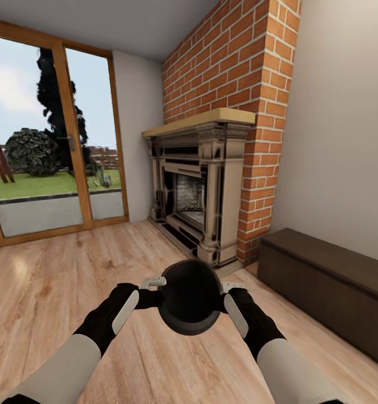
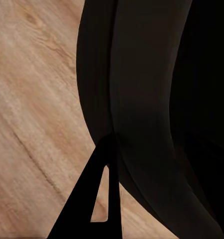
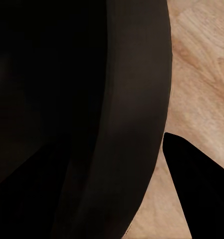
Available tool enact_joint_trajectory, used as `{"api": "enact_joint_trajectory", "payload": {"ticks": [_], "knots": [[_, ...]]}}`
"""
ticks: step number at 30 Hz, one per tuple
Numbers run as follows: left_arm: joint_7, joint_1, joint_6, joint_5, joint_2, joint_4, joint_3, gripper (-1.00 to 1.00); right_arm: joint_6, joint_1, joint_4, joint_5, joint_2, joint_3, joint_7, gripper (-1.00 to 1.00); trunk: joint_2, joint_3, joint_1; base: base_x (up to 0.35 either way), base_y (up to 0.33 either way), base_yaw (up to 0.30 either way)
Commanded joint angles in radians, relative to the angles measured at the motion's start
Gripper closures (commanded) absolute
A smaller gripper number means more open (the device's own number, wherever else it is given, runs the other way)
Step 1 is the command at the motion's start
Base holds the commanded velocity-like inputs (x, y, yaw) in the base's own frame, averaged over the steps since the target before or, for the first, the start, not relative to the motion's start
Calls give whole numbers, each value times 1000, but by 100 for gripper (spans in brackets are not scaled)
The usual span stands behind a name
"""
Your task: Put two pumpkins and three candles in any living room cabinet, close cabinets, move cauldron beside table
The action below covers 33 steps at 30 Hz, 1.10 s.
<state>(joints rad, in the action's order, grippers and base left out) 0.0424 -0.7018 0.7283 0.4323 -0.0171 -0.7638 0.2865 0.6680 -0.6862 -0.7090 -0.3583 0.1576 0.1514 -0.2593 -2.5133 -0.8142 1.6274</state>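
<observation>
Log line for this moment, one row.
carry | cauldron held between left hand and right hand | above wood floor | cabinet shut, ahead-right

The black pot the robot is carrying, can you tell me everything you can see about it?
The cauldron is round and matt black, with a bulging belly and a wide round mouth; its inside looks dark, and what it holds cannot be told. It hangs upright above the wood floor, carried in front of the robot. The left gripper grips its rim on one side and the right gripper the other. In each wrist view a finger sits outside the thick curved wall. The fireplace stands beyond it, the dark cabinet to its right.
</observation>
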Motion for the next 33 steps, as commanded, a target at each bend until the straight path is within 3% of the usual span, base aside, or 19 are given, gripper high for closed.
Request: {"api": "enact_joint_trajectory", "payload": {"ticks": [1, 20, 33], "knots": [[5, -1, 2, 42, 0, -2, 12, 100, 2, -1, -1, -16, -1, 5, -9, 100, -1, -1, 0, 0, 0, 289], [5, -1, 3, 43, 0, -2, 17, 100, 2, -1, -1, -16, -1, 5, -9, 100, -1, -1, 0, -90, -3, 289], [5, -1, 3, 43, 0, -2, 20, 100, 2, -1, -1, -17, -1, 5, -9, 100, -1, -1, 0, -14, -111, 289]]}}
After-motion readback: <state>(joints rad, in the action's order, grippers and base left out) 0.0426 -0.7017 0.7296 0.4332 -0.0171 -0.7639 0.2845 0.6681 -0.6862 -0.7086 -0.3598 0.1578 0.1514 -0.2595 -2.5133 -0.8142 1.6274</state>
